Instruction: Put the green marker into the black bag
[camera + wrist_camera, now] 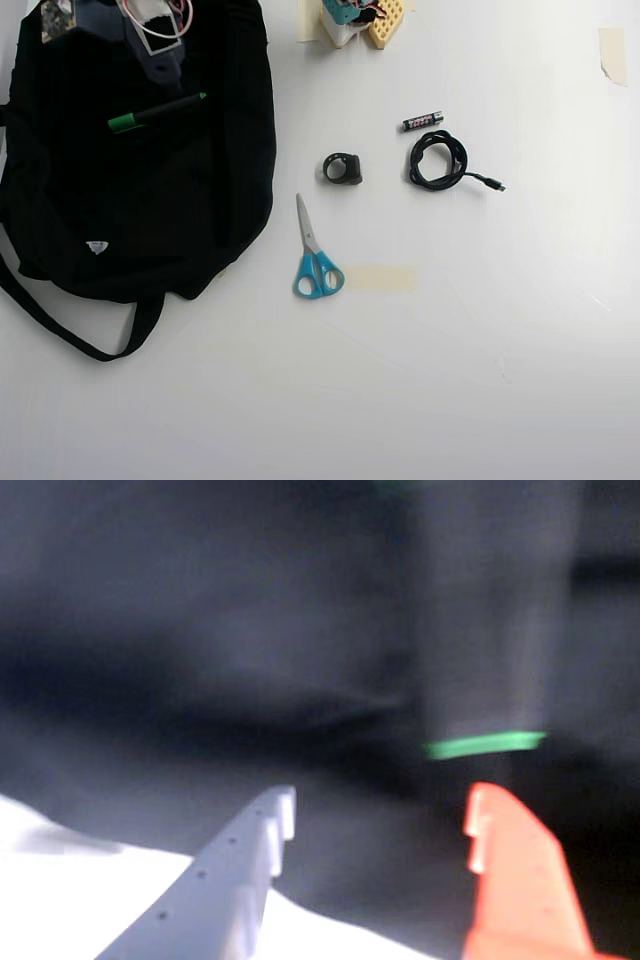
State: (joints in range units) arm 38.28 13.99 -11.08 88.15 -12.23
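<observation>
green marker (155,112) lying on black bag (140,200)

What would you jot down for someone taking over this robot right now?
Gripper: open, holding nothing, hovering over the black bag.
Green marker: lies on the bag's upper part, near the arm, in the overhead view; whether it sits in an opening or just on the fabric is unclear.
Done: marker brought to the bag and let go.
Left: check that it is truly inside.

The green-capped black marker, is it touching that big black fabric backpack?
Touching. In the overhead view the green-capped black marker lies flat across the top of the big black fabric backpack, with no white table showing between them.
</observation>
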